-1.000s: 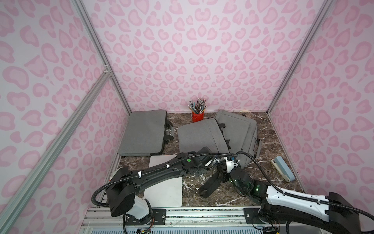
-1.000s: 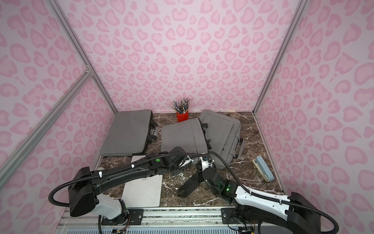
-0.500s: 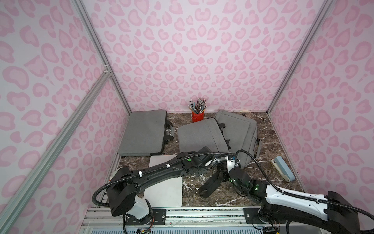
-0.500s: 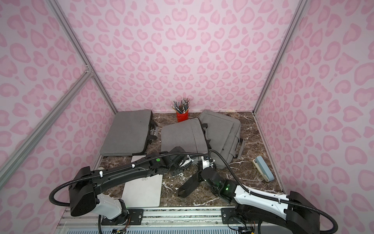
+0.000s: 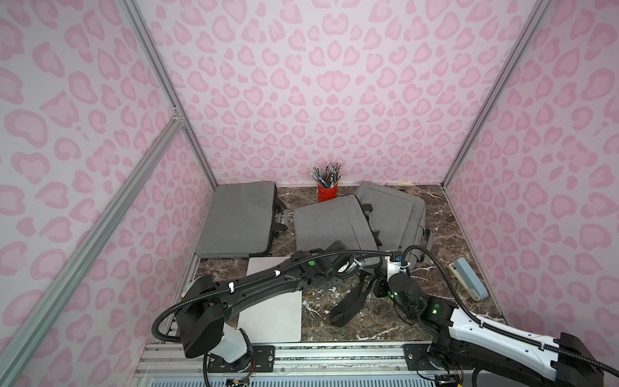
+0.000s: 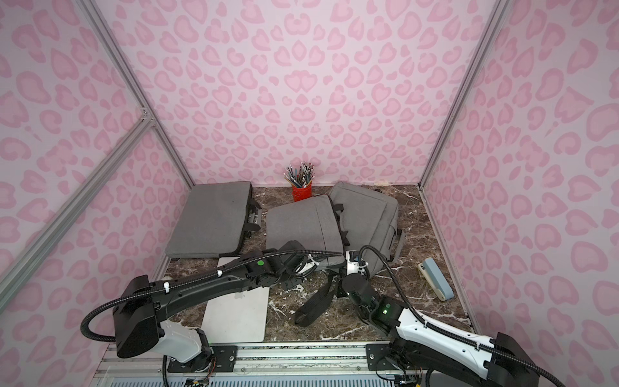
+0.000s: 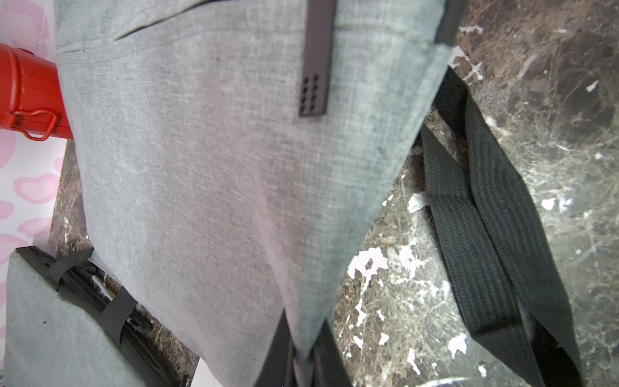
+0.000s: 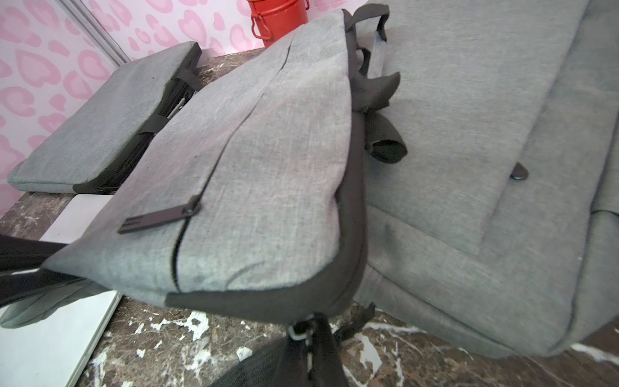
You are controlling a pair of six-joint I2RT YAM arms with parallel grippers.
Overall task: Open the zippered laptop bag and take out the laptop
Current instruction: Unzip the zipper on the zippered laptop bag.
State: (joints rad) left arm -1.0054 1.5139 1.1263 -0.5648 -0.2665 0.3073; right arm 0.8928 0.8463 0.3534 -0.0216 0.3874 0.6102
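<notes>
Right pincer [image 8: 305,336] now fully closed, earlier part-open, hold unclear; left pincer [image 7: 303,350] clamped on nearest laptop bag [image 5: 330,222] corner; count: three laptop bags, one laptop [image 5: 271,315] beside it.

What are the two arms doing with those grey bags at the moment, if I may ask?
Both arms are working on the middle grey bag. The left pincer is clamped on the fabric of its near edge. The right pincer is shut at the bag's near corner, by a small metal ring; whether that is the zipper pull is unclear. The bag looks zipped shut. A silver laptop lies on the table nearby.
</notes>
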